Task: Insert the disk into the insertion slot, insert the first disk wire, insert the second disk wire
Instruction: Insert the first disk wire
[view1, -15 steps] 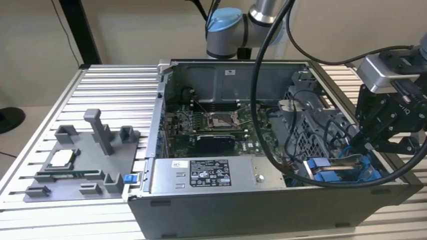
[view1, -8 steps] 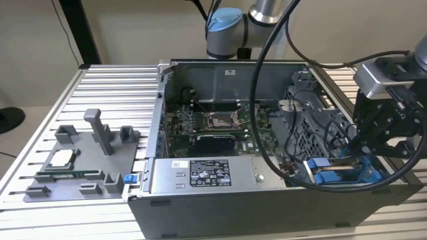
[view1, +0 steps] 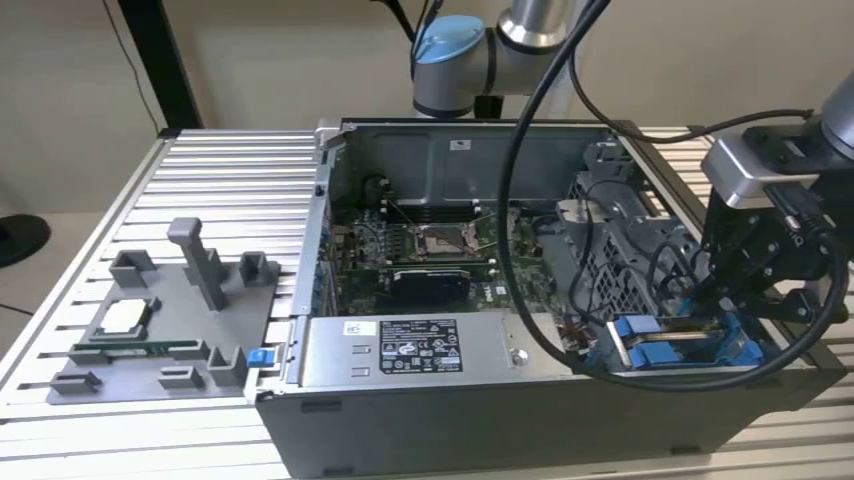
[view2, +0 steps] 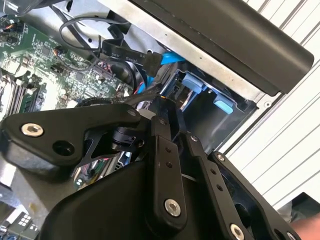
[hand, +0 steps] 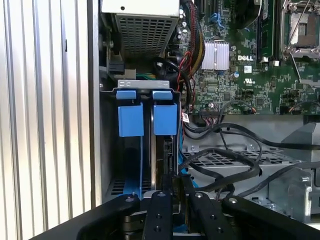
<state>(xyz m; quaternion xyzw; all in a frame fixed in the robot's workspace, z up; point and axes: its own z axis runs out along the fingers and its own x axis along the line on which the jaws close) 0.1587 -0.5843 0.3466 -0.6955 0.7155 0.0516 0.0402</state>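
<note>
The black hand (hand: 174, 181), fingers pinched narrow, sits at the thin dark edge of the disk (hand: 164, 155). It stands inside the blue-tabbed insertion slot (hand: 122, 186).

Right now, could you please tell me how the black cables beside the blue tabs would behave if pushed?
The black cables would probably bend aside rather than resist: they lie in loose curves over the perforated metal cage. They may spring back, since one seems plugged into the green board.
</note>
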